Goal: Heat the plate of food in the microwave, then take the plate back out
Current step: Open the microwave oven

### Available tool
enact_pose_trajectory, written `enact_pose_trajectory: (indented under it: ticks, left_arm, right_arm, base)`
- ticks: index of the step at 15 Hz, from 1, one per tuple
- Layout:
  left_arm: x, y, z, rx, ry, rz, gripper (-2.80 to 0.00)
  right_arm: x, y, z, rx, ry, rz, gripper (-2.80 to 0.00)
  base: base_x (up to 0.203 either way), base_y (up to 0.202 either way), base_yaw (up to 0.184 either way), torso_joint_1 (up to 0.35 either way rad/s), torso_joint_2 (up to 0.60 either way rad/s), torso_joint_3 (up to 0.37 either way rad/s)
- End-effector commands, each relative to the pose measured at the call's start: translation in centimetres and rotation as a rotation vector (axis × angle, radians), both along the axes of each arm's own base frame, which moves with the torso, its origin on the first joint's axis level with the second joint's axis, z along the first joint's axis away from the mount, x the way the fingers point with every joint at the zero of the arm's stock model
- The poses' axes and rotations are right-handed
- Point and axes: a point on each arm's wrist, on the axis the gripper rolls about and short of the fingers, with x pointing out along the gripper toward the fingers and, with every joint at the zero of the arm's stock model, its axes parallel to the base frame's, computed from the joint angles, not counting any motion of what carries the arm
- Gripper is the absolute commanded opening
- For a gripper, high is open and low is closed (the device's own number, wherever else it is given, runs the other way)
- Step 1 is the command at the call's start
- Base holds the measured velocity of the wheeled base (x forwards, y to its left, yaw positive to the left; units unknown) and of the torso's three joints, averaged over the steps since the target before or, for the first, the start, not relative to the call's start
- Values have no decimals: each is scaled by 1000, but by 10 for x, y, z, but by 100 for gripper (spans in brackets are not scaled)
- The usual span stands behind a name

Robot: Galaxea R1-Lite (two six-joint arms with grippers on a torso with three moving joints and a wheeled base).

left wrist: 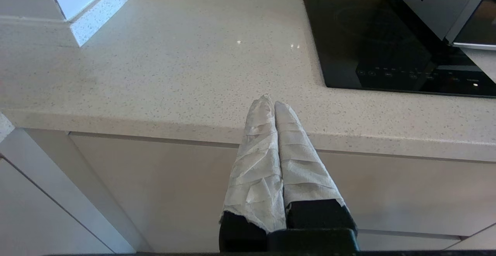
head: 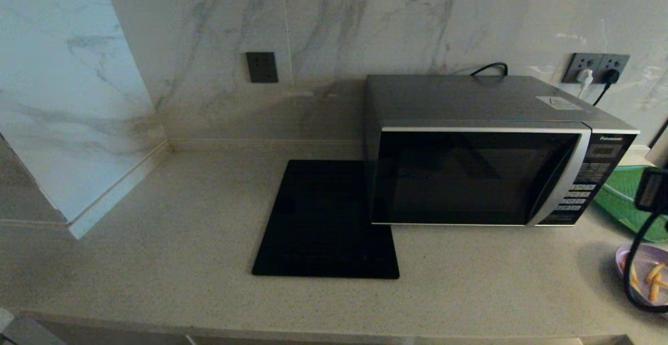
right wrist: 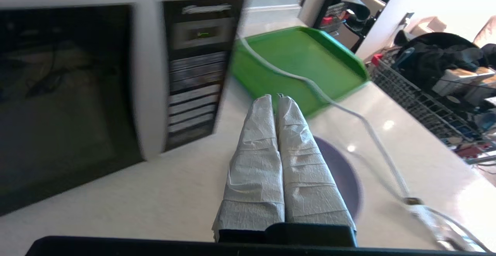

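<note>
On our pale speckled stone countertop (head: 172,240) the boxy silver-grey microwave (head: 485,149) stands door shut, a flat black square induction hob touching its left. The lilac plate of fries (head: 649,277) lies right of it, before a green tray (right wrist: 306,60). Our right gripper (right wrist: 277,98), fingers pressed together, empty, hangs above that plate; our left gripper (left wrist: 270,102), likewise pressed together, sits parked below the counter edge.

White-wrapped fingers (right wrist: 267,159), black hand (right wrist: 279,97) base

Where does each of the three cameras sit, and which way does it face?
Head: high, looking down at the worktop, microwave and black hob; right arm at the edge.
Left wrist: low before the counter, left gripper shut.
Right wrist: over the plate of food, right gripper shut, facing the green tray.
All share the microwave.
</note>
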Motion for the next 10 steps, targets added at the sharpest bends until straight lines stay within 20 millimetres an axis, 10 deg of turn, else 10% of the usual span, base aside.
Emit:
enact_pose_trajectory:
  ticks: [1, 6, 10]
  left_arm:
    - [0, 0, 0, -1, 0, 0, -280]
    - [0, 0, 0, -1, 0, 0, -280]
    - [0, 0, 0, 0, 0, 0, -280]
  right_arm:
    - [36, 18, -34, -24, 75, -17, -280]
    - [75, 32, -77, -68, 119, -169, -280]
    - [81, 33, -75, -88, 123, -213, -280]
  base:
    - [0, 0, 0, 0, 0, 0]
    - [0, 0, 0, 0, 0, 0]
    - [0, 0, 0, 0, 0, 0]
